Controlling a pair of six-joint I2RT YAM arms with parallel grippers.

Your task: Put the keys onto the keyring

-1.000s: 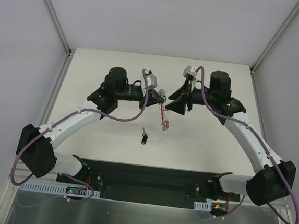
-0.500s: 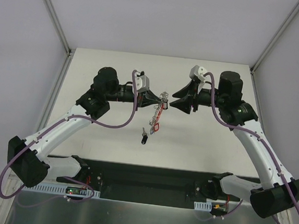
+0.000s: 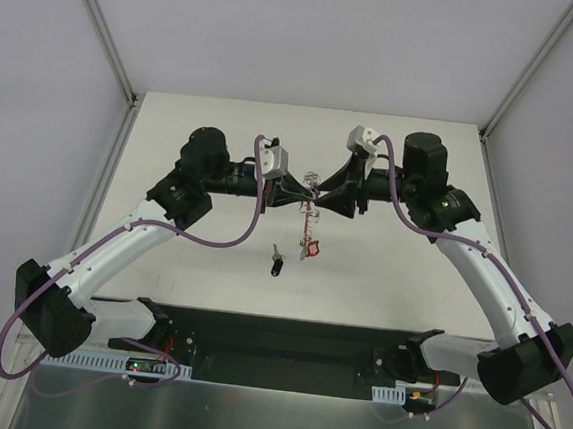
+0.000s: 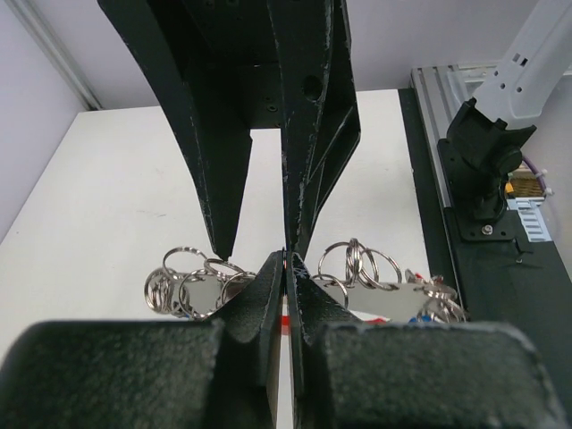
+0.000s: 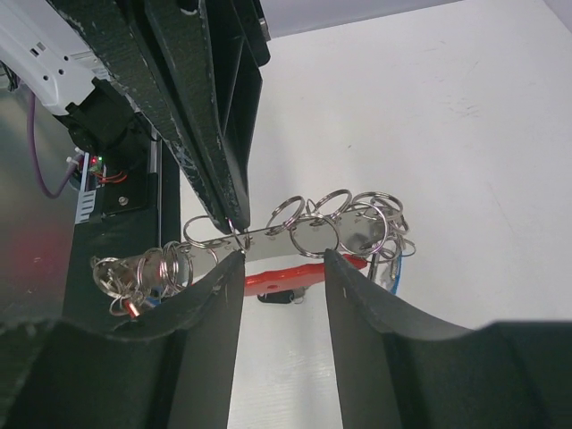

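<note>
L end effector [image 4: 286,268] pressed tight on silvery ring-and-chain keyring w/ red tag [image 5: 308,234], centre frame, steadying it mid-air. R end effector [image 5: 281,259] spread astride it (no grip yet). Black-headed key [image 3: 278,265] waits lower centre on worktop [image 3: 381,283].

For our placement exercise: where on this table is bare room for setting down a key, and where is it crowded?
Bare: far strip of table beyond the keyring; near-right patch between black key and right arm. Crowded: centre, beneath the keyring.
</note>
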